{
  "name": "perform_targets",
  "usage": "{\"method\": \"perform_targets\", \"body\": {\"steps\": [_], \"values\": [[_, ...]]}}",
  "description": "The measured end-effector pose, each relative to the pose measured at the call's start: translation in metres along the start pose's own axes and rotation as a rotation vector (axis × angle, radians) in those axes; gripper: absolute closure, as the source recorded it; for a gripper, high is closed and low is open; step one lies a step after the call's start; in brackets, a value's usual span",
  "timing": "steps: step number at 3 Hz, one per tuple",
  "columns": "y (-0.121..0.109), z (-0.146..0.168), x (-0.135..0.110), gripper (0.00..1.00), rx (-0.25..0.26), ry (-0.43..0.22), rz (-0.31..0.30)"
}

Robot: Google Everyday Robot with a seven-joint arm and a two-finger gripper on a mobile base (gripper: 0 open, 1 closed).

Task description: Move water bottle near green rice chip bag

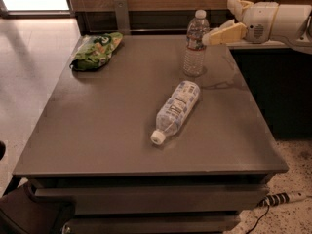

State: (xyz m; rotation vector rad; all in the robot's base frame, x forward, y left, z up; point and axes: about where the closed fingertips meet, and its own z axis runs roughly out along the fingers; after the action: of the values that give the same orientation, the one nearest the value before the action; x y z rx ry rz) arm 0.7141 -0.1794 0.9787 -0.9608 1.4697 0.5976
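Observation:
The water bottle (195, 48) stands upright at the far right of the grey table (107, 126); it is slim and clear, with a white cap and a narrow red-and-white band. The green rice chip bag (97, 50) lies at the table's far left corner. My gripper (219, 21) reaches in from the upper right at the height of the bottle's upper half. It is open and empty, and its lower yellow finger (225, 33) has its tip right beside the bottle's shoulder.
A fatter bottle (175, 109) with a large white-and-blue label lies on its side mid-table, cap toward the front. A dark counter (273, 82) stands right of the table. A power strip (282, 198) lies on the floor at the lower right.

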Motion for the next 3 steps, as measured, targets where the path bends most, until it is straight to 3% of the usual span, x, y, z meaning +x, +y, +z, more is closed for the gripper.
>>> {"method": "perform_targets", "body": {"steps": [2, 3], "values": [[0.009, 0.029, 0.008, 0.00, -0.045, -0.055, 0.043], [0.015, 0.041, 0.010, 0.17, -0.040, -0.077, 0.054]]}}
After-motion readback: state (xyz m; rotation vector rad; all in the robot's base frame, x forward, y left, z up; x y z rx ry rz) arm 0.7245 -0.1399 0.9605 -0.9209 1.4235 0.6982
